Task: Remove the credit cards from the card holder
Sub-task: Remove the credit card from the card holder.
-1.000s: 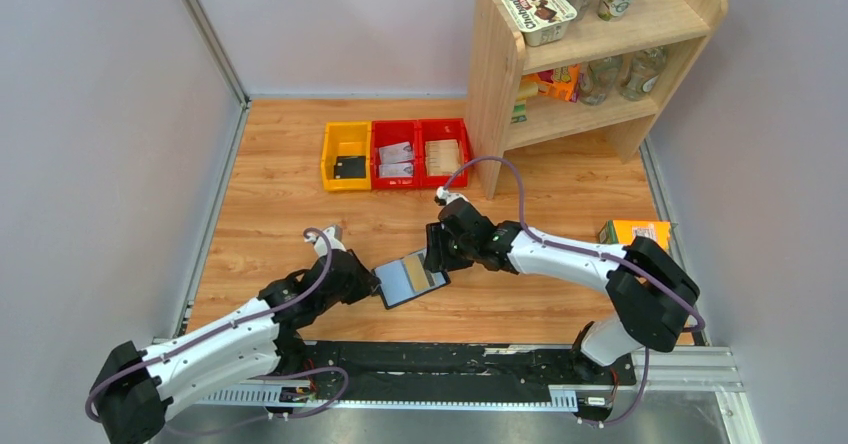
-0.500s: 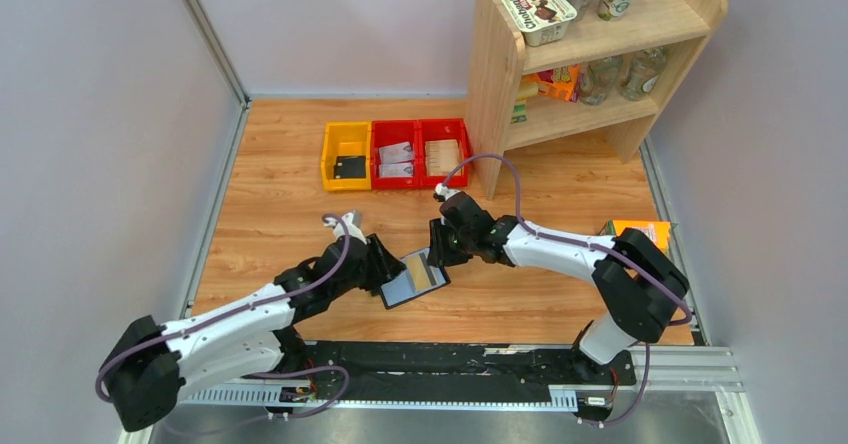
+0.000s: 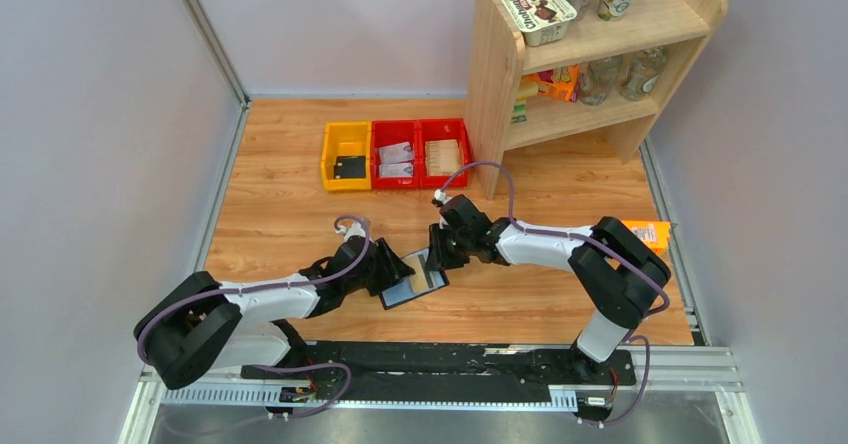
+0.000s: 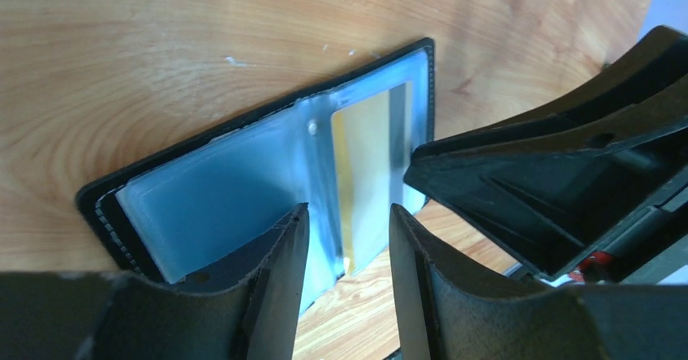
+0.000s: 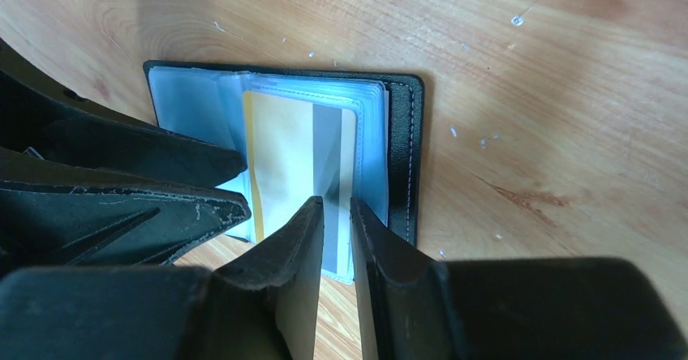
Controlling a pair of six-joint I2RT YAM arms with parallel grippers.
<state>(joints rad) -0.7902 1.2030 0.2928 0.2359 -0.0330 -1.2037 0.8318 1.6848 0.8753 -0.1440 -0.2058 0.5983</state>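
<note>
The card holder (image 3: 408, 289) lies open on the wooden table, its blue-grey clear sleeves facing up. It also shows in the left wrist view (image 4: 219, 206) and the right wrist view (image 5: 402, 149). A tan card with a grey stripe (image 5: 284, 157) sits in a sleeve and also shows in the left wrist view (image 4: 365, 157). No black card shows in the holder. My left gripper (image 3: 395, 264) is open over the holder's left half (image 4: 349, 214). My right gripper (image 3: 437, 256) hovers over the striped card's edge with a narrow gap (image 5: 335, 206). The card's striped edge shows between its fingers.
At the back stand a yellow bin (image 3: 330, 154) holding a black flat thing (image 3: 350, 167) and two red bins (image 3: 374, 154) with whitish cards. A wooden shelf (image 3: 495, 84) stands at the back right. An orange carton (image 3: 650, 232) lies at the right edge.
My left arm has stretched forward and right, bringing its gripper onto the holder's left half. The right gripper has stayed at the holder's right side. The holder has barely moved.
</note>
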